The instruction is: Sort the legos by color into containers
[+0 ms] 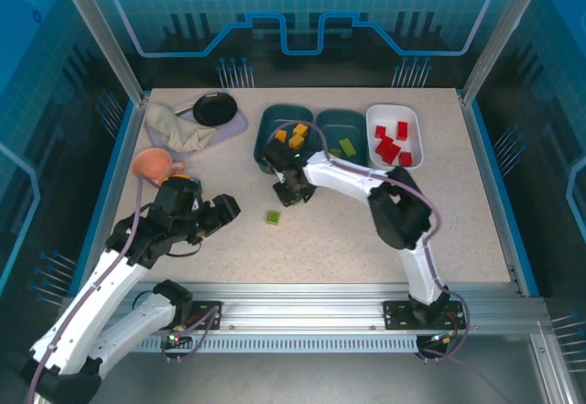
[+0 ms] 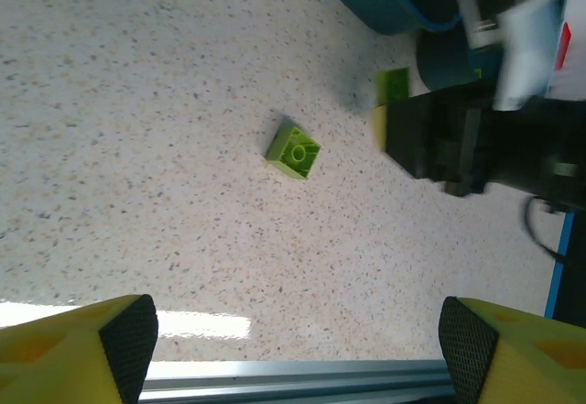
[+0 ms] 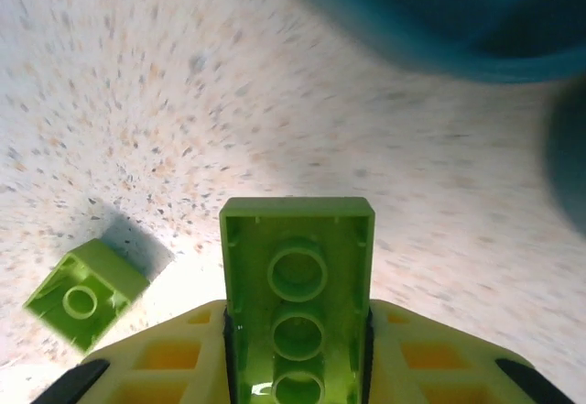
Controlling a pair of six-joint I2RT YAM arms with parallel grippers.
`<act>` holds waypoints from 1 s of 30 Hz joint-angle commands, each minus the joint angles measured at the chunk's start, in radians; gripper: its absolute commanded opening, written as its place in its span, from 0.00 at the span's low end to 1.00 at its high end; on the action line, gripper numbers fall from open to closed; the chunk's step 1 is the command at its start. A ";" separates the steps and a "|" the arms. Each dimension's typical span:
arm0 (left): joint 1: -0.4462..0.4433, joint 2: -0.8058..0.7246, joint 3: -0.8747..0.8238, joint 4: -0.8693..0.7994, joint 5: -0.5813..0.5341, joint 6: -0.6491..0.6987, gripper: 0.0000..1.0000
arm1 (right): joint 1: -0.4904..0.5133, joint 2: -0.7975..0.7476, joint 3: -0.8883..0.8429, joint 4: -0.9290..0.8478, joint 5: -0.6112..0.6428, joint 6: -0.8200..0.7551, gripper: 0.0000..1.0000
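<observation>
My right gripper (image 1: 291, 190) is shut on a long green lego (image 3: 298, 276), held underside up just above the table in front of the left teal tray (image 1: 271, 140). A small green lego (image 1: 273, 216) lies loose on the table beside it, also the small green lego (image 2: 294, 150) in the left wrist view. My left gripper (image 1: 222, 210) is open and empty, to the left of that brick. The left teal tray holds orange-yellow legos (image 1: 295, 134), the middle teal tray (image 1: 352, 126) green legos (image 1: 345, 146), the white tray (image 1: 411, 125) red legos (image 1: 392, 144).
An orange cup (image 1: 153, 163) and a yellow-orange bowl (image 1: 183, 181) stand at the left by my left arm. A black pan (image 1: 215, 108) and a crumpled cloth (image 1: 176, 127) lie at the back left. The metal rail (image 1: 302, 294) runs along the near edge.
</observation>
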 commanded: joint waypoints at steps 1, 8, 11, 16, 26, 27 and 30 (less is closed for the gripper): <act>-0.025 0.088 0.075 0.125 0.064 0.055 0.83 | -0.115 -0.104 -0.039 0.015 -0.016 0.066 0.29; -0.047 0.327 0.187 0.255 0.107 0.066 0.83 | -0.316 0.018 0.083 0.046 -0.109 0.130 0.29; -0.051 0.429 0.253 0.289 0.133 0.078 0.83 | -0.375 0.137 0.220 0.033 -0.163 0.155 0.29; -0.051 0.583 0.346 0.349 0.156 0.082 0.83 | -0.426 0.390 0.508 -0.062 -0.218 0.169 0.30; -0.051 0.730 0.507 0.338 0.156 0.098 0.83 | -0.456 0.616 0.855 -0.187 -0.282 0.187 0.58; -0.050 0.728 0.512 0.328 0.153 0.104 0.83 | -0.451 0.593 0.850 -0.179 -0.277 0.175 0.62; -0.049 0.709 0.509 0.301 0.138 0.112 0.83 | -0.435 0.502 0.808 -0.170 -0.251 0.151 0.65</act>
